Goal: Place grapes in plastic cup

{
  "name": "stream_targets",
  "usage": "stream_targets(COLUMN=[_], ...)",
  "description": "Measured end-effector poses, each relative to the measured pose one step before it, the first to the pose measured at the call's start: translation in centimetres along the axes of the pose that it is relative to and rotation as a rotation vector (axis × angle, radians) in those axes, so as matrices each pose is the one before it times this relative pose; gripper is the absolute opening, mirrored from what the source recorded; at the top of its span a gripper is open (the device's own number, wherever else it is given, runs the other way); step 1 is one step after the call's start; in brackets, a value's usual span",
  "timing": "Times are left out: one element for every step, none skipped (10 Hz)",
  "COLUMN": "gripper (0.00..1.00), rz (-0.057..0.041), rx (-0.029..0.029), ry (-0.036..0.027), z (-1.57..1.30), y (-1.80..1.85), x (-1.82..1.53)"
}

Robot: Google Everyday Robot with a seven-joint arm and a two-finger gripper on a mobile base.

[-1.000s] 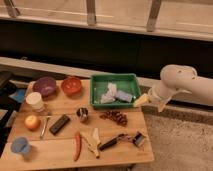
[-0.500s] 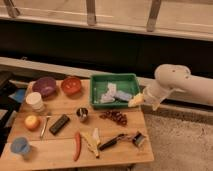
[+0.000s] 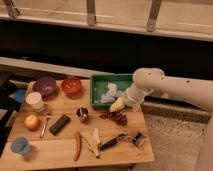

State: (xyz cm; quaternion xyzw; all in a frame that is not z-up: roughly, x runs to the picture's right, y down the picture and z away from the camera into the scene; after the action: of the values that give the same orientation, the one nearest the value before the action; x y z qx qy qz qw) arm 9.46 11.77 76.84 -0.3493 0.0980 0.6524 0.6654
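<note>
**Camera view: tool spread wide near the grapes, plastic cup at the front left corner of the bench**

Camera view looks down on a wooden bench (image 3: 55, 152) crowded with kitchen things. The white arm reaches in from the right. Its tool (image 3: 117, 106) points down and to the left over the front right corner of a green tray (image 3: 107, 76). The pale fingers stand wide apart and hold nothing.

The grapes (image 3: 114, 117), a small dark red-brown bunch, lie on the bench just in front of the tray and just below the tool tip. I cannot tell whether the tip touches them.

The plastic cup (image 3: 20, 146) is light blue and stands upright at the front left corner of the bench, well apart from the grapes and the tool.

Between them lie a red chili pepper (image 3: 77, 145), a pale yellow banana-like piece (image 3: 92, 141) and a small metal cup (image 3: 82, 114). A flat black block (image 3: 60, 124) lies left of the metal cup, and a round orange fruit (image 3: 32, 121) sits further left. A white cup (image 3: 35, 100) stands behind the fruit.

A purple bowl (image 3: 45, 86) and an orange bowl (image 3: 71, 85) sit side by side at the back left. A black-handled utensil (image 3: 112, 142) lies near the front right edge. Crumpled white material (image 3: 109, 95) rests inside the tray.
</note>
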Motion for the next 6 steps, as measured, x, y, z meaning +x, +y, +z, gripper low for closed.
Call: stream_targets(gripper=[0.8,0.8,0.8,0.8,0.8,0.8], rz=[-0.00773,0.00547,0.01525,0.01757,0.01408,0.01353], rx=[-0.00086,0.00326,0.00643,0.00754,0.01527,0.00769], ry=[0.01022,0.00568,0.00138,-0.00449,-0.00658,-0.00389], z=[1.392,0.768,0.559,0.541,0.359,0.578], y=[0.503,-0.025,-0.65,-1.114,-1.291,-0.916], x=[0.027,-0.074,-0.322,-0.938,-1.069,-1.222])
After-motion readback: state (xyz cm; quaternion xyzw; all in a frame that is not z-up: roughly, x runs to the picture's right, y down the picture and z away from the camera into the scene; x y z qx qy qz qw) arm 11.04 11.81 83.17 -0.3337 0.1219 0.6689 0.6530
